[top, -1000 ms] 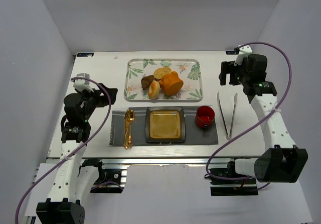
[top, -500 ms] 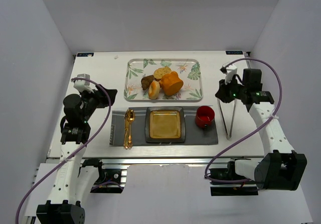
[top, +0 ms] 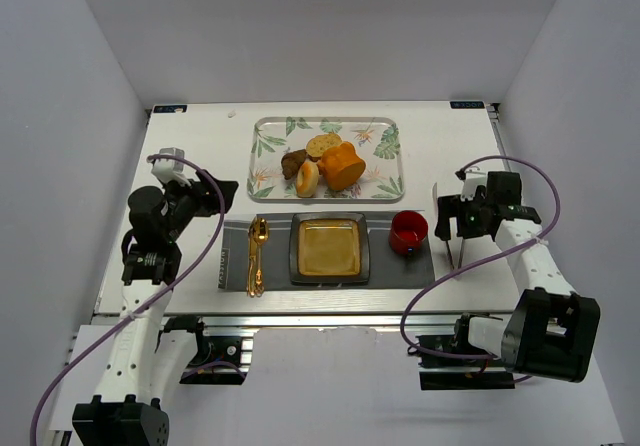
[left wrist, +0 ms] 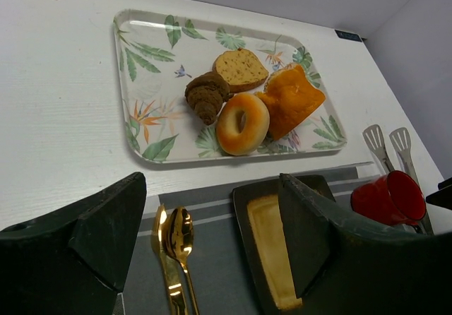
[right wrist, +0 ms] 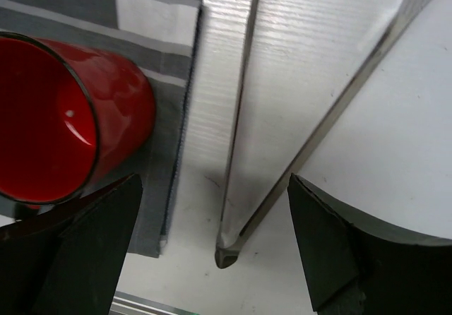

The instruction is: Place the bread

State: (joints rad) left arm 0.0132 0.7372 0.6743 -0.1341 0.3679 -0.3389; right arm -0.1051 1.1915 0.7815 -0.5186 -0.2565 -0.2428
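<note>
Swinging in from the far corner, the right gripper (top: 453, 218) is now hovering over the tongs (right wrist: 236, 117), beside the red cup (top: 408, 232).
Its jaws are standing open, straddling the tongs' joined end without gripping. The bread (top: 343, 166) is sitting on the leafy tray (top: 262, 161), well apart, at about ten o'clock from this claw; it is blocky, so its long axis is hard to tell. The right arm is folding back, wrist bending down. The left gripper (top: 220, 192), also open and empty, is waiting about equally far away, with the bread at its two o'clock.
</note>
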